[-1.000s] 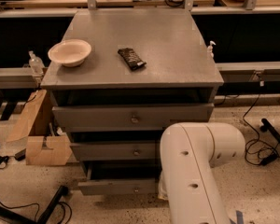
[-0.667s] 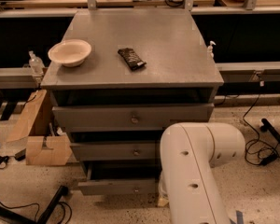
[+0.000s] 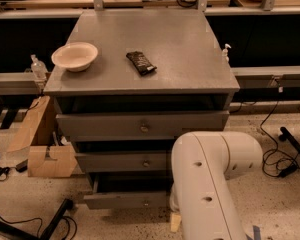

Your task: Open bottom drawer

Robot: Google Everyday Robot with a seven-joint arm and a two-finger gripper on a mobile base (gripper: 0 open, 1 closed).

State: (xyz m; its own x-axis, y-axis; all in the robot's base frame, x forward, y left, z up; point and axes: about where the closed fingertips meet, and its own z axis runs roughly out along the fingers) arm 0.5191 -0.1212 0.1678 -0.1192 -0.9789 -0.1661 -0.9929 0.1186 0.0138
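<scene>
1. Bottom drawer (image 3: 121,200): the lowest of three grey fronts, close to the floor, with a small round knob (image 3: 146,202). Its front stands forward of the middle drawer (image 3: 121,161), with a dark gap behind it, so it is judged partly open.
2. Gripper (image 3: 175,222): low at the right end of that front, almost wholly hidden by the white arm (image 3: 210,184). Whether it is wide, narrow or holding anything cannot be told.
3. Step in hand: the pull is best kept level and straight out along the slides, since a sideways drag may jam the drawer box.
4. Room: the speckled floor ahead of the front is open. A black stand leg (image 3: 54,220) lies front-left, and a cardboard box (image 3: 44,160) sits just beside the cabinet's left side.
5. Cabinet top (image 3: 190,59): a bowl (image 3: 74,56) sits near the left edge and a dark wrapped bar (image 3: 141,63) near the middle. Neither is in the way of the pull.
</scene>
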